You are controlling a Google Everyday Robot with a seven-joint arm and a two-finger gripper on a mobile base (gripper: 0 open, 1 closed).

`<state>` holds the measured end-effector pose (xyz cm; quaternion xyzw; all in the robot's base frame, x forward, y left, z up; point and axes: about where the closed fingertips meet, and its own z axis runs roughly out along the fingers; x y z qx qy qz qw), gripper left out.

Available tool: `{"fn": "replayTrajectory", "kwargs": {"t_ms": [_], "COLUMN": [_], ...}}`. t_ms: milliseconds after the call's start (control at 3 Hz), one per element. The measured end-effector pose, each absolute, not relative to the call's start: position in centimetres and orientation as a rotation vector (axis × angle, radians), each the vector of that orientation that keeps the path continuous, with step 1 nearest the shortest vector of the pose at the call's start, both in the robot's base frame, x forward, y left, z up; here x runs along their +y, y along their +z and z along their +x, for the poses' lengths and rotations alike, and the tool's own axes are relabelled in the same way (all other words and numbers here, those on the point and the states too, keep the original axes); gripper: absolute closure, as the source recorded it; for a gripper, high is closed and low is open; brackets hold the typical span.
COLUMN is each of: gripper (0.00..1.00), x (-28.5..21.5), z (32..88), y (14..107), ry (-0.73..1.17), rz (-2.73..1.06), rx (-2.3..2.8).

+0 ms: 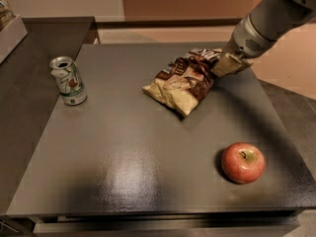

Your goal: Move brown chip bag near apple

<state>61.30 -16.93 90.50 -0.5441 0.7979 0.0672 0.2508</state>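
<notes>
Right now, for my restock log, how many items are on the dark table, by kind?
brown chip bag: 1
apple: 1
soda can: 1
Total: 3
The gripper is at the bag's right end and is not counted.

Soda can (pixel 68 81) on dark table (pixel 123 177)

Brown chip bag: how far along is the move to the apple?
Grasp done: the hand grips the brown chip bag by its far-right end. In hand: the carry. Left: nearly all of it; the bag lies far back, the apple near right, well apart.
</notes>
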Motion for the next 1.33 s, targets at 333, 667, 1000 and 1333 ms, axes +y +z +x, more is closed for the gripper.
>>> {"fn": "replayTrajectory", "kwargs": {"t_ms": [333, 667, 1000, 1333], "gripper": [1.0, 1.0, 1.0, 1.0], "x": [-15.6, -14.6, -14.3, -14.4], "z": [58.1, 55.4, 53.1, 51.4], "y": [90.6, 90.5, 90.1, 89.7], "ry": [0.182, 0.177, 0.179, 0.183], "rz": [-1.496, -1.49, -1.474, -1.451], "rx": [2.176, 2.192, 2.218, 2.246]}}
